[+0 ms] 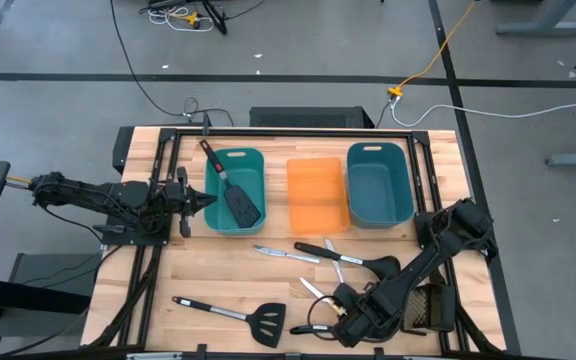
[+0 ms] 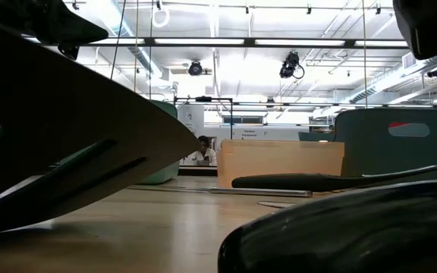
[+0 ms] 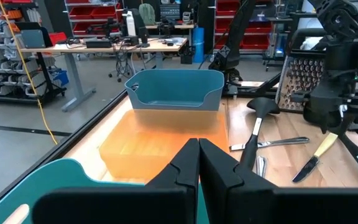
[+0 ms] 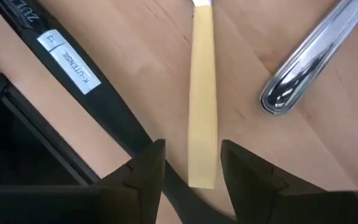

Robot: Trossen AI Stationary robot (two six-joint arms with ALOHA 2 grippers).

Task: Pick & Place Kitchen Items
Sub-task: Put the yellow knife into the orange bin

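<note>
**Right end effector straddling the yellow knife handle**

Your left end effector (image 1: 208,200) sits at the near edge of the left teal bin (image 1: 236,158), its fingers (image 3: 194,168) pressed together with nothing between them. Just past its tips, a black slotted spatula (image 1: 236,195) lies inside that bin, handle up over the far rim. Beyond it along the same row you have the orange bin (image 1: 317,192) and then the second teal bin (image 1: 379,182).

On the worktop (image 1: 188,265), well apart from that end effector, a second slotted spatula (image 1: 243,315) lies near the front edge, with a silver knife (image 1: 286,254) further back.

Your right end effector (image 1: 340,318) is down over the yellow-handled knife (image 4: 202,106). Its fingers (image 4: 145,168) are apart, one on each side of the pale handle, and you can see a gap on both sides, so they are not clamped on it. Beside one finger runs a black utensil handle (image 4: 73,87) carrying a white label that reads "K-UTENSIL 13". On the other side lies a shiny silver handle (image 4: 306,62). A black ladle (image 1: 368,263) lies just behind this end effector, and the dark mesh grater (image 1: 430,308) stands beside it.
</note>
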